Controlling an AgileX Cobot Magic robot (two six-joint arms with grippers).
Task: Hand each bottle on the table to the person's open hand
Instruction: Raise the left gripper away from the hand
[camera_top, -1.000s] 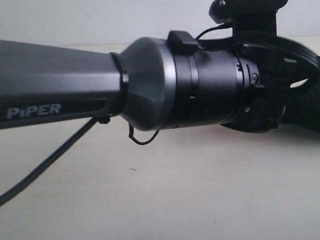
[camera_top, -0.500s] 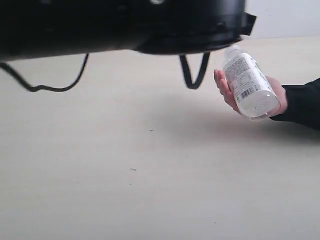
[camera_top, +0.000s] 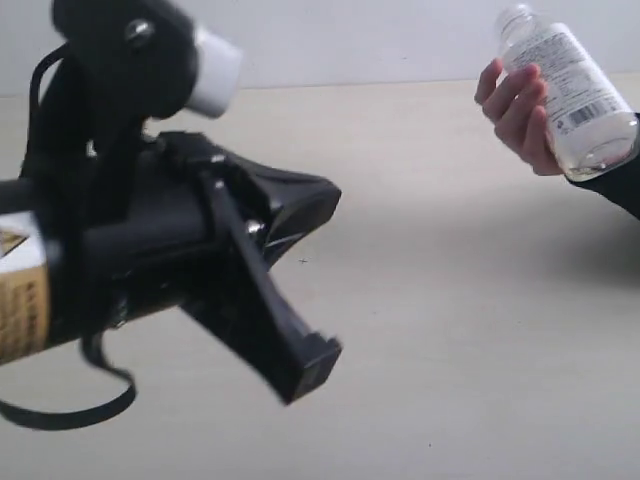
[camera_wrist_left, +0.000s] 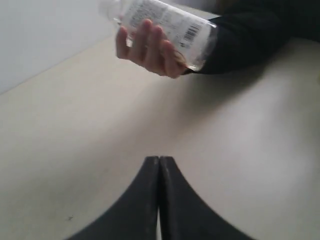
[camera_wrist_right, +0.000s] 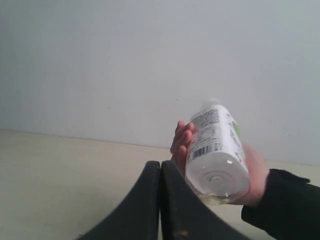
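While the left gripper (camera_wrist_left: 159, 161) and right gripper (camera_wrist_right: 160, 165) both stand pressed shut on nothing, the clear white-labelled bottle (camera_top: 570, 95) lies tilted in the person's hand (camera_top: 515, 115), raised off the table (camera_top: 420, 330) and clear of both. In the exterior view it sits at two o'clock from the left gripper. Its cap (camera_top: 515, 18) is hard to make out, and the dark sleeve (camera_top: 622, 185) is cut off at the edge.

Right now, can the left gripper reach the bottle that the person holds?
Probably not for a grasp: the left gripper is shut, and the person's hand wraps the bottle above the table. Nothing stands between them.
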